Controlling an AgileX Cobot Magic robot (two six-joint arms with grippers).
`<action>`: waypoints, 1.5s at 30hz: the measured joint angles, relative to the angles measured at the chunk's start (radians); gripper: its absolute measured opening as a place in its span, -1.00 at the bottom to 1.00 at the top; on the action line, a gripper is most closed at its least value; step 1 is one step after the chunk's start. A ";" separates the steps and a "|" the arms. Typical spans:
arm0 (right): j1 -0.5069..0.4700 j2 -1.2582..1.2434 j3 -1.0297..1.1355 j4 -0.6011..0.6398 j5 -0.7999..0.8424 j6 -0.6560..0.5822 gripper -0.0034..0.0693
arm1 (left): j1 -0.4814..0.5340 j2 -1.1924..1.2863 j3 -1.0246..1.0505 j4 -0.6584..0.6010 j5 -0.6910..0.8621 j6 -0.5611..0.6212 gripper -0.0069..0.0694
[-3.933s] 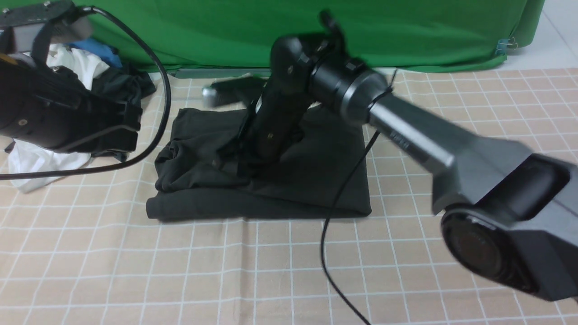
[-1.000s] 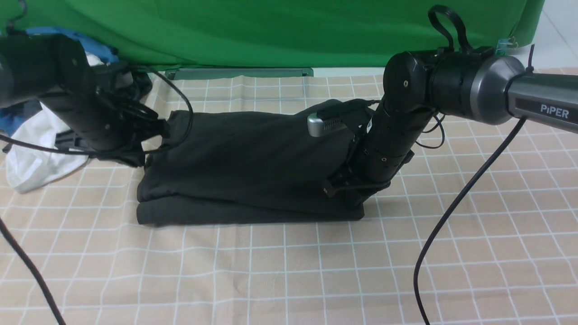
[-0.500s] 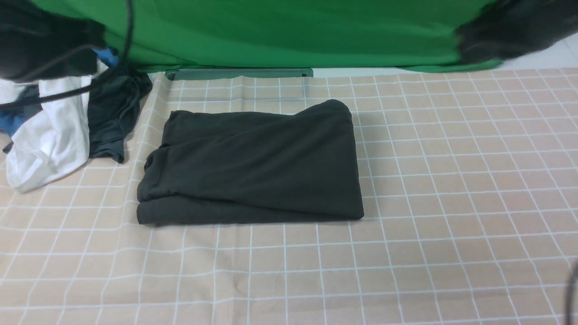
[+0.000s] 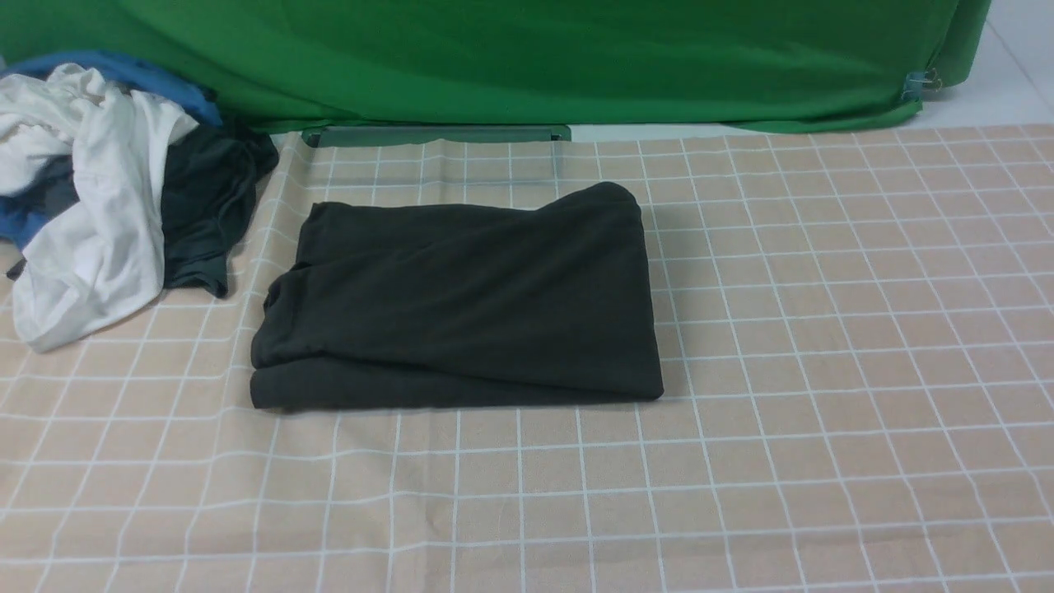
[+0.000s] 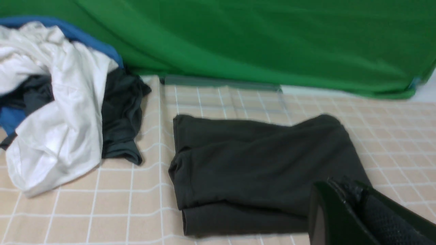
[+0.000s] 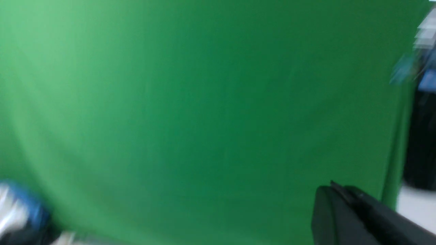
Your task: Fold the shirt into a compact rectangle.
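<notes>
My left pincer [image 5: 354, 204] and right pincer [image 6: 344, 207] are both pressed together, empty, lifted off the tabletop [image 4: 741, 461]. The shirt [image 4: 461, 301] lies mid-tabletop as a folded rectangle; I judge it finished, so I'd keep clear, only tucking its bulging far corner.

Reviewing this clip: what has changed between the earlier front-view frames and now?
Both arms, earlier working at the shirt from either end, have let go and pulled back out of the front view. The left gripper and right gripper are shut and empty, showing only in their wrist views. The crumpled top layer has been smoothed into a flat rectangle. The shirt's spot on the checked cloth and the clothes heap stayed put.
</notes>
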 joint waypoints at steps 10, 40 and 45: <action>0.000 -0.314 0.232 0.000 -0.207 -0.002 -0.78 | 0.000 -0.202 0.196 -0.004 -0.090 -0.004 -0.77; 0.000 -0.325 0.232 0.003 -0.218 0.000 -0.36 | 0.000 -0.202 0.213 0.058 -0.096 0.003 -0.77; 0.000 -0.325 0.232 0.003 -0.218 0.000 -0.33 | 0.000 -0.201 0.293 0.117 -0.265 0.031 -0.77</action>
